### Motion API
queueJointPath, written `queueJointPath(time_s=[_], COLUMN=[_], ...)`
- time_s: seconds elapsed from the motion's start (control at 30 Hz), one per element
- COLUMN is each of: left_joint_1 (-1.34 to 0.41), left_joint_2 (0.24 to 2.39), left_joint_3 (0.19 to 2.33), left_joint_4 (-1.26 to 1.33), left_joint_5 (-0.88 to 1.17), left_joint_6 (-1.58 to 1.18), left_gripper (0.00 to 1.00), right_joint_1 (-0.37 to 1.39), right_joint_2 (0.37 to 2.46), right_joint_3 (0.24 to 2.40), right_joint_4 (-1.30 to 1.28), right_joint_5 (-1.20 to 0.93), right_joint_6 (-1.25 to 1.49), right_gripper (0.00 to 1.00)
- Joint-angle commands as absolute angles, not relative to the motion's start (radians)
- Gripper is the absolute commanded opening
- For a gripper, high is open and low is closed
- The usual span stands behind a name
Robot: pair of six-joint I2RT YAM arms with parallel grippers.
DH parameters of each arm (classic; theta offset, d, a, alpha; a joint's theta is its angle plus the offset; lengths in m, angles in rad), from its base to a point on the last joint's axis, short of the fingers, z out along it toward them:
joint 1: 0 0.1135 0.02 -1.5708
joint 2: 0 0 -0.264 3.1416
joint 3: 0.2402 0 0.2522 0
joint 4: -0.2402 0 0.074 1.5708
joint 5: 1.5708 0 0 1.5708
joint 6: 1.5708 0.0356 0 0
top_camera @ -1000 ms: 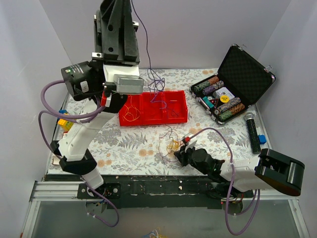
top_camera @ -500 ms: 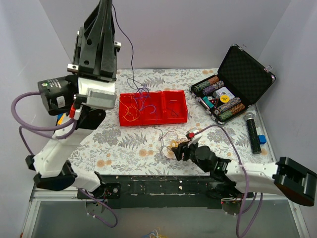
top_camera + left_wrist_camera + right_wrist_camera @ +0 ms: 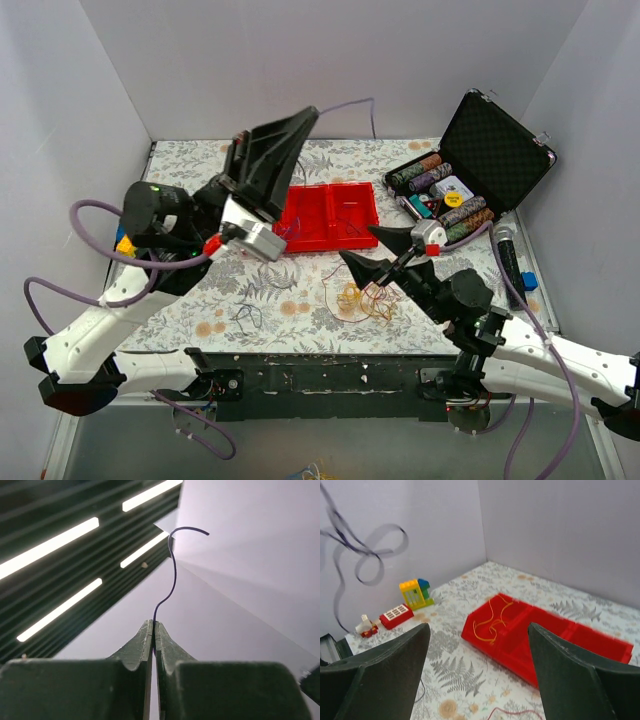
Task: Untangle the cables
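the tray (image 3: 345, 215) sits on the table (image 3: 290, 290), near the back. a wire (image 3: 490, 620) lies in its left part. the cables (image 3: 362, 298) lie in front of it. the case (image 3: 470, 185) is to the right, toy blocks (image 3: 416, 593) far left.

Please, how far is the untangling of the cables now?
Done: one yellow wire lies apart in the red tray. In hand: the left claw is shut on a purple wire, held up. Left: the yellow and red knot, with the right claw open near it.

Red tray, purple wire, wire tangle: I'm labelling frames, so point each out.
red tray (image 3: 345, 240), top view, front wall.
purple wire (image 3: 175, 572), left wrist view, mid-strand.
wire tangle (image 3: 355, 297), top view, yellow loops.
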State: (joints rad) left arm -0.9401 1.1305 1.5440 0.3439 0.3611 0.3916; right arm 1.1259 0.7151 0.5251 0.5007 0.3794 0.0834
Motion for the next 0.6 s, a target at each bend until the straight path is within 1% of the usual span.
queueJointPath(time_s=[0.0,0.17,0.43,0.57], left_joint_1=[-0.943,-0.945,-0.951,-0.959], left_joint_2=[1.094,1.074,1.08,1.077], left_joint_3=[1.465,1.391,1.388,1.393], left_joint_4=[0.29,0.288,0.285,0.276], left_joint_5=[0.37,0.374,0.382,0.383], left_joint_6=[0.362,0.341,0.308,0.307], left_gripper=[0.0,0.0,0.0,0.0], right_joint_1=[1.126,1.126,1.127,1.126], right_joint_2=[0.698,0.742,0.873,0.914], right_joint_3=[0.656,0.755,0.825,0.831], right_joint_4=[0.511,0.563,0.672,0.752], right_joint_5=[0.256,0.166,0.261,0.307], right_joint_6=[-0.044,-0.093,-0.202,-0.253], right_gripper=[0.88,0.89,0.89,0.87])
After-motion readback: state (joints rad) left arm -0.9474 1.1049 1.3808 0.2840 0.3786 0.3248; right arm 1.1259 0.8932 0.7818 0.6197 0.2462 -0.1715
